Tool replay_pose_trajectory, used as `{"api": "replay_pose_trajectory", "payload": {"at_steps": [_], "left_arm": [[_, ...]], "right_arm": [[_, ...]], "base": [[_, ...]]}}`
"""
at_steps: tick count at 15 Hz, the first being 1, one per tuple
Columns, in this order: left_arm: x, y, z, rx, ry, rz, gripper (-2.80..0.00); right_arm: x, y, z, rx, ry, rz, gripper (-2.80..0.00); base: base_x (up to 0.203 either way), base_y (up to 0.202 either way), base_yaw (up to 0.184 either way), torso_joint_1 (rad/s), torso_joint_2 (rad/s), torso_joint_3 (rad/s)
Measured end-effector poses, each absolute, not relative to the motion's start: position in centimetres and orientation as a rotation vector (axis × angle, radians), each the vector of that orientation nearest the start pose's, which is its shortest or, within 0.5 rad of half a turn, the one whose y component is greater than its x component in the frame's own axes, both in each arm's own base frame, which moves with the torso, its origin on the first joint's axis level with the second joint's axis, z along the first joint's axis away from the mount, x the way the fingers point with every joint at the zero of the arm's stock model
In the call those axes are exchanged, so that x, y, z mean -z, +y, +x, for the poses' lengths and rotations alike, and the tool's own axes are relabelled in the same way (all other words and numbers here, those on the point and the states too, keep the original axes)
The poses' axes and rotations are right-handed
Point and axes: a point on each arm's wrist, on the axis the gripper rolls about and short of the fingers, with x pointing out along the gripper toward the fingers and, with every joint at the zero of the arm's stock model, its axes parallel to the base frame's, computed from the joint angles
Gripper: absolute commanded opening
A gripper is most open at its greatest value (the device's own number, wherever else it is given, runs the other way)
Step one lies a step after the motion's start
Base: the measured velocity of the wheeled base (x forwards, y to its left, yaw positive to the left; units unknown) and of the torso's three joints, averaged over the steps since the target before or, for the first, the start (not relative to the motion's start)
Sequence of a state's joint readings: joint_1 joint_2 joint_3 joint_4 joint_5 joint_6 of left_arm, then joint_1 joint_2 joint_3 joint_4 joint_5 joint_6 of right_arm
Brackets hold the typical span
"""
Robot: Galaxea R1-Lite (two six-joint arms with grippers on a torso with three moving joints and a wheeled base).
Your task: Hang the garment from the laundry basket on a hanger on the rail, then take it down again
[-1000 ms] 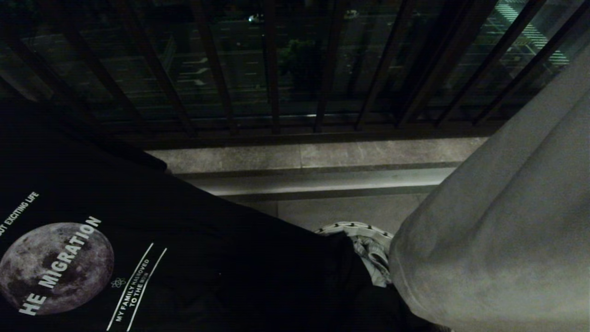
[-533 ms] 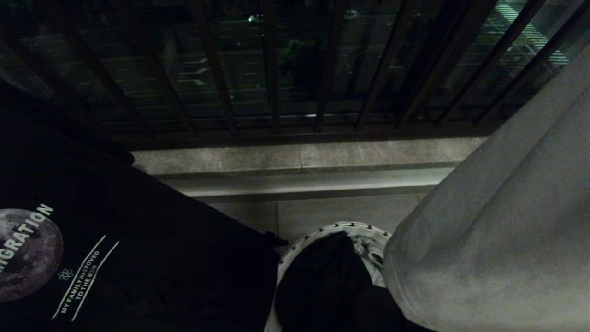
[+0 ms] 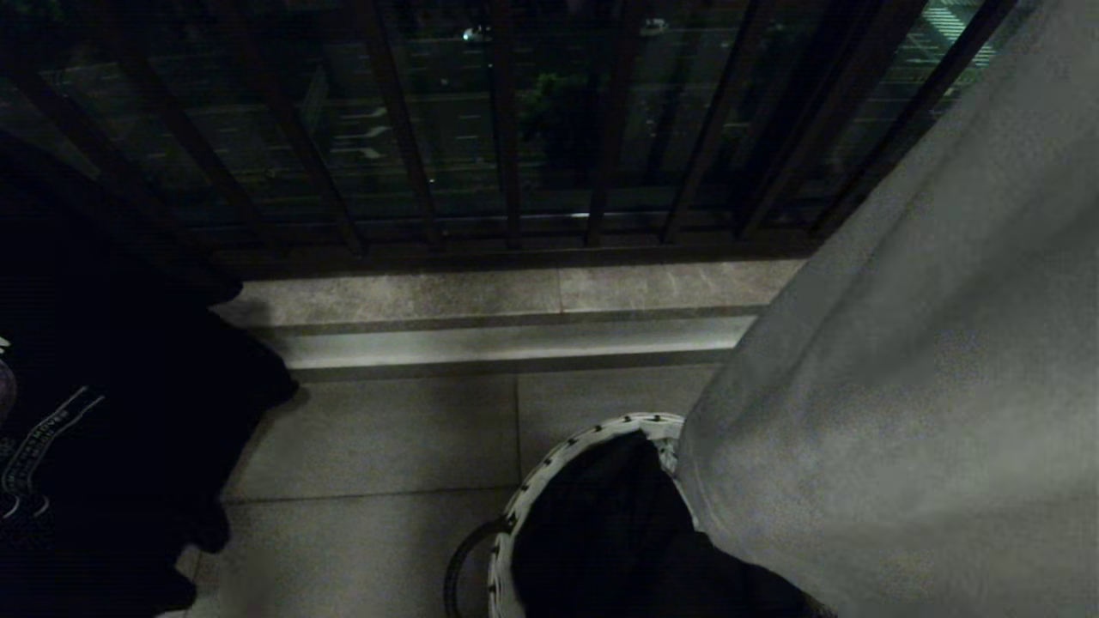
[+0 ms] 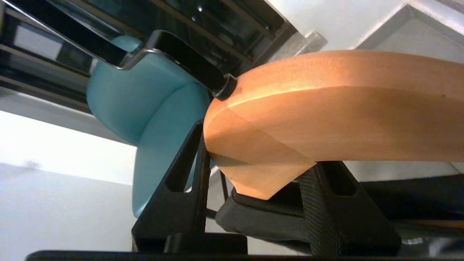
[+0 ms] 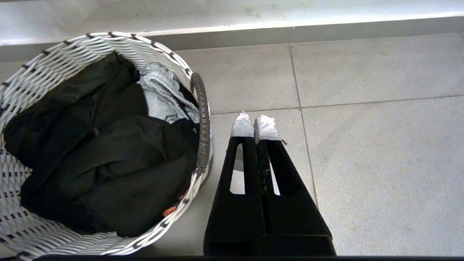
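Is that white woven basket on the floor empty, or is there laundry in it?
Not empty. The laundry basket holds bunched black clothing and a pale grey garment.

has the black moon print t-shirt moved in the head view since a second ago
Yes. The black t-shirt has slid toward the robot's left, judged against the fixed stone ledge and the laundry basket, whose dark contents it no longer covers.

**Setting: tiled floor by a railing, night outside**

Floor (image 3: 378,438): large grey tiles with thin grout lines. Low stone curb (image 3: 515,296) with a lit step below it along the far edge. Dark vertical railing bars (image 3: 506,129) above the curb; beyond them, darkness with scattered lights. Pale wall (image 4: 348,18) in left wrist view.
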State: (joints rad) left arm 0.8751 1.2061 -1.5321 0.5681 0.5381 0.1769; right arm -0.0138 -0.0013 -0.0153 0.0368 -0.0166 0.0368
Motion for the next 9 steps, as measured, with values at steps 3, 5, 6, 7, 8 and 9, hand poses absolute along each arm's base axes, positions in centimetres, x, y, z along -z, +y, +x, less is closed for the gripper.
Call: {"api": "replay_pose_trajectory", "payload": {"at_steps": [3,5,6,7,8,9], "left_arm": [[-38.95,10.20,6.99,-1.384,0.354,0.113,-2.80],[-39.23,9.96,6.77,-1.386,0.349,0.127,-2.80],[-39.30,9.87,6.70,-1.386,0.346,0.130,-2.80],[-39.36,9.77,6.62,-1.386,0.342,0.131,-2.80],[-39.41,9.71,6.57,-1.386,0.338,0.131,-2.80],[-39.43,9.65,6.53,-1.385,0.336,0.132,-2.80]], "right_arm": [[-7.59,0.00,-2.41,0.031,0.020,0.037,-2.80],[-7.59,0.00,-2.41,0.031,0.020,0.037,-2.80],[-7.59,0.00,-2.41,0.031,0.020,0.037,-2.80],[-7.59,0.00,-2.41,0.031,0.020,0.037,-2.80],[-7.59,0.00,-2.41,0.031,0.020,0.037,-2.80],[-7.59,0.00,-2.41,0.031,0.020,0.037,-2.80]], "base": [[0.000,0.000,0.000,0.000,0.00,0.000],[0.000,0.000,0.000,0.000,0.00,0.000],[0.000,0.000,0.000,0.000,0.00,0.000],[0.000,0.000,0.000,0.000,0.00,0.000],[0.000,0.000,0.000,0.000,0.00,0.000],[0.000,0.000,0.000,0.000,0.00,0.000]]}}
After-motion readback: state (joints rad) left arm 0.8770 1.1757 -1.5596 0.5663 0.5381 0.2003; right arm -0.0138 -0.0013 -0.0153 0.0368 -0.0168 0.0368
